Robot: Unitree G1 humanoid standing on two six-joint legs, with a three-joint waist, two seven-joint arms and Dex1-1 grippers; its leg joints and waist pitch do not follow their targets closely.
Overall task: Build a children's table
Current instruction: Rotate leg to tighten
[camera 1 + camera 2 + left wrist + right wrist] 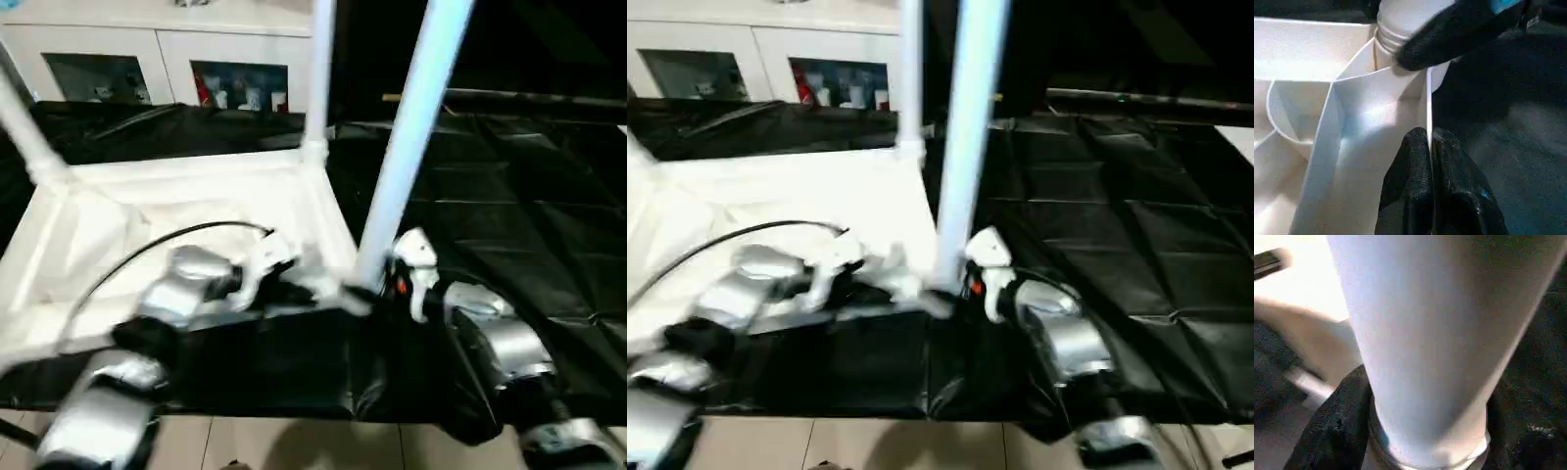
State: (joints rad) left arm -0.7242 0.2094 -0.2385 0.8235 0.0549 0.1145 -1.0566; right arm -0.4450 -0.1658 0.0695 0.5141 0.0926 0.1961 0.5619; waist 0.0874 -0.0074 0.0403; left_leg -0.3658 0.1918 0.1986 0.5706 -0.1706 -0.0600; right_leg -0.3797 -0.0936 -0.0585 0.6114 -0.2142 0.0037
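black sheeting covers the bench (pixel 549 225), and behind it stands a white cabinet (pixel 157 49) with glass doors. on the bench the white tabletop (pixel 147 235) lies upside down, ribbed underside up, toward the robot's left. two legs already stand upright in its far corners, one at the far left (pixel 24 132) and one at the far right (pixel 318 69). a third leg (pixel 411 127) rises, leaning a little, from the near right corner of the top. the right gripper (pixel 1449 34) has its jaws closed around the bottom of this leg, one black finger (pixel 1337 431) on each side of the tube just above the threaded end, which sits at the round corner socket (pixel 1298 122). the left gripper (pixel 1431 166) has its jaws pinched shut on the thin side wall of the tabletop, just beside that same corner. a black cable (pixel 147 245) loops over the left forearm (pixel 186 284)
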